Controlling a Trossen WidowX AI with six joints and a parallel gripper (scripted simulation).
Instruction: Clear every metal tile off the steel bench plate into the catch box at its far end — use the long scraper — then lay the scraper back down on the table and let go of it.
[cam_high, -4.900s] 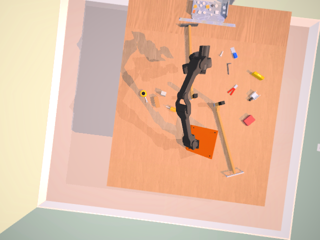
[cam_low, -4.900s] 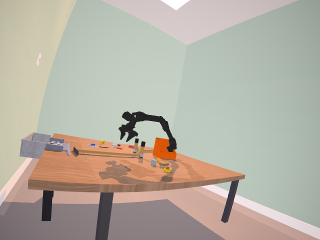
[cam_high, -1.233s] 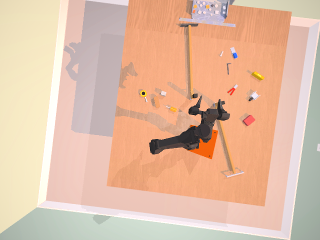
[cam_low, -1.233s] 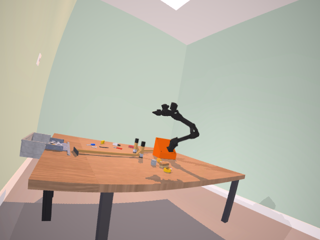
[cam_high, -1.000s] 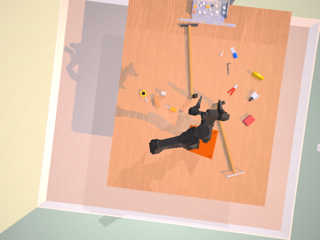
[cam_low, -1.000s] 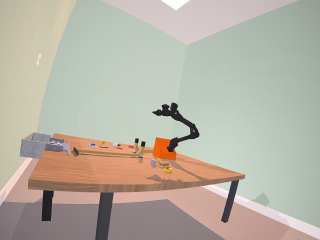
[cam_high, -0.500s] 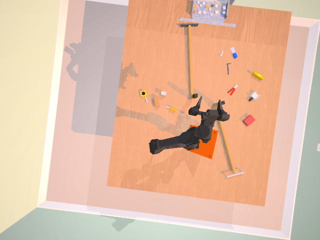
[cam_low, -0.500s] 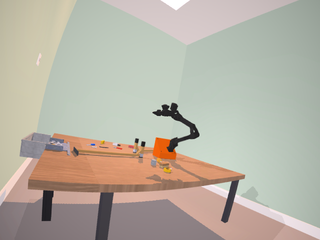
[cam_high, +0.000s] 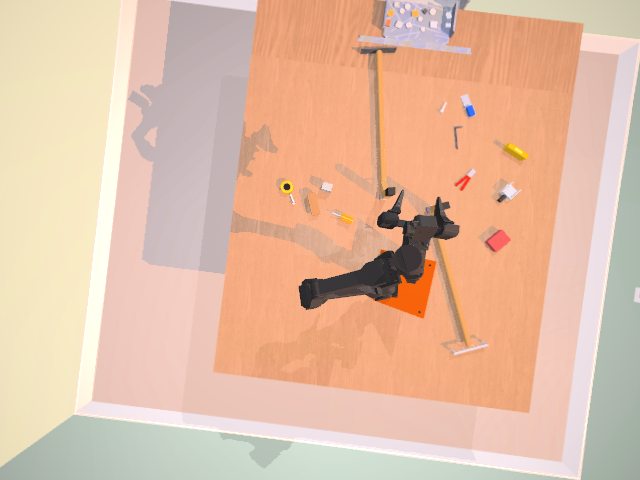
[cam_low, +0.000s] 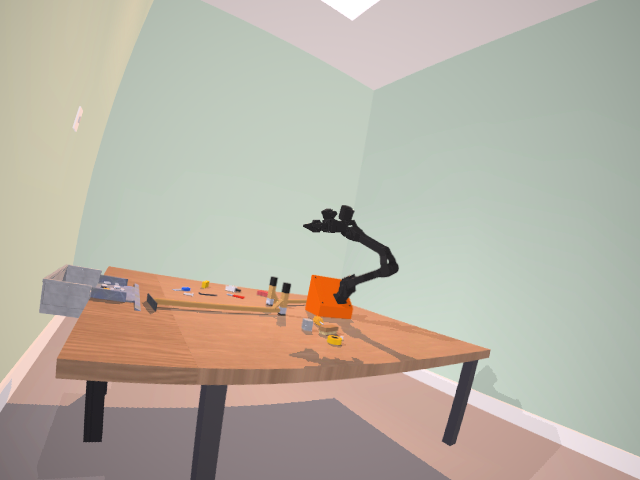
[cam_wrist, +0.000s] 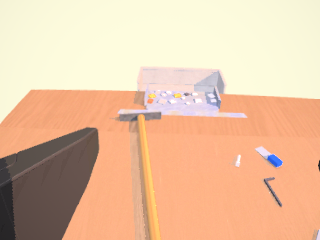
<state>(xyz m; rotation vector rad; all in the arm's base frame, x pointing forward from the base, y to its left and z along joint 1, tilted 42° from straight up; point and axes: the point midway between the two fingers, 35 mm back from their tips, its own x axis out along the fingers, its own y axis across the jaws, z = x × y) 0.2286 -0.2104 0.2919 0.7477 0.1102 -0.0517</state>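
- Judging from how things lie, we take the work to be still at its start: the long scraper (cam_high: 379, 118) lies flat on the table (cam_high: 289, 320) and nothing holds it.
- We see the gripper (cam_high: 417, 202) raised well above the wood, near the scraper's near end, with its jaws spread wide and nothing between them.
- The metal tiles (cam_high: 408, 15) — small pale and orange squares — all seem to sit on the bench plate, in front of the catch box (cam_high: 448, 20) at the far edge; the steel bench plate (cam_high: 454, 49) shows as a low-walled tray with a thin grey strip at its near edge, and we make out many tiles on it, though it is small in every view.
- The scraper is a slim yellow wooden shaft with a dark flat blade at the far end, touching or just beside the plate, and a dark cap at the near end.
- A second long-handled tool (cam_high: 452, 294), with a pale wire-like head, lies on the near right, passing under the arm; we judge it plays no part.
- The next move, as we read it, calls for the arm to reach for the scraper's shaft and grasp it — a brush could roll it.
- The box looks like dull, scratched sheet metal; the table has a warm wood grain; the arm's base (cam_high: 426, 299) is a plain orange block.
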